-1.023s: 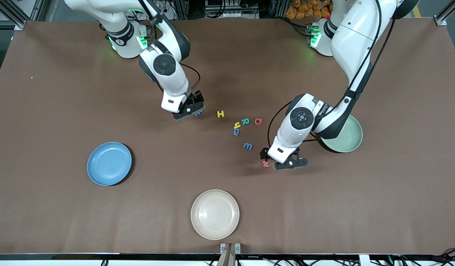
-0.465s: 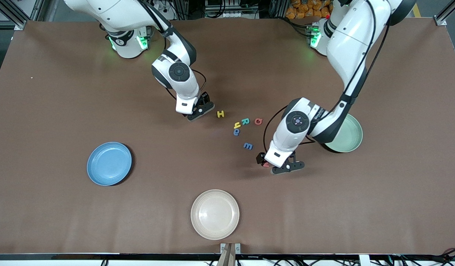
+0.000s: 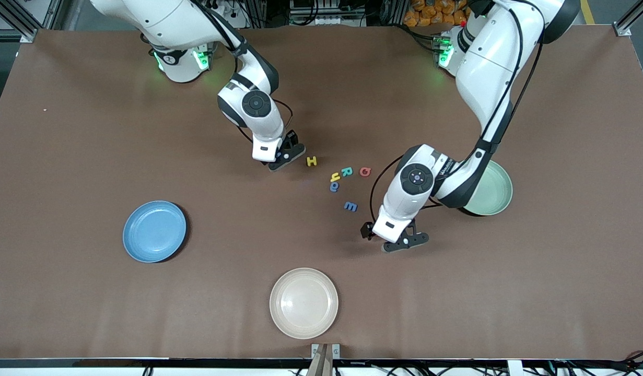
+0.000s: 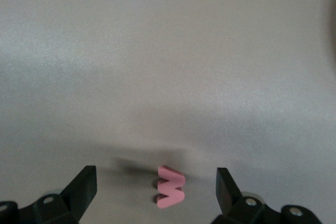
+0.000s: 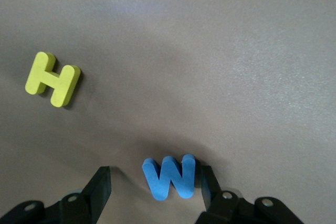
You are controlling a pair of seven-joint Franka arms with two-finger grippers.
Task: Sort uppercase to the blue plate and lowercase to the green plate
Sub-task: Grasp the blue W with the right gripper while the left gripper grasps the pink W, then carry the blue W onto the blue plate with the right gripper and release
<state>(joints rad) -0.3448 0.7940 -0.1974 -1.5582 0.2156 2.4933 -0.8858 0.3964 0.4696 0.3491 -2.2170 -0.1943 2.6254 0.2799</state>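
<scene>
The dark blue M (image 5: 170, 176) lies flat between the fingers of my right gripper (image 5: 154, 177). The gripper is open; one finger touches the M and the other stands apart. In the front view this gripper (image 3: 281, 156) is low over the table beside the yellow H (image 3: 312, 161), also visible as H (image 5: 52, 78). My left gripper (image 4: 155, 177) is open and straddles the red w (image 4: 170, 186) without touching it. In the front view the left gripper (image 3: 385, 237) hides the w. The blue plate (image 3: 154, 231) is bare. The left arm partly covers the green plate (image 3: 499, 196).
Between the two grippers lie a teal R (image 3: 347, 171), a red Q (image 3: 365, 172), a yellow h (image 3: 335, 177) and two blue rounded letters (image 3: 334, 187) (image 3: 350, 207). A cream-white plate (image 3: 303, 303) sits near the table's front edge.
My right gripper has moved toward the yellow H and lowered around the blue M, its jaws narrowing. My left gripper has shifted over the red w, which it now hides in the front view.
</scene>
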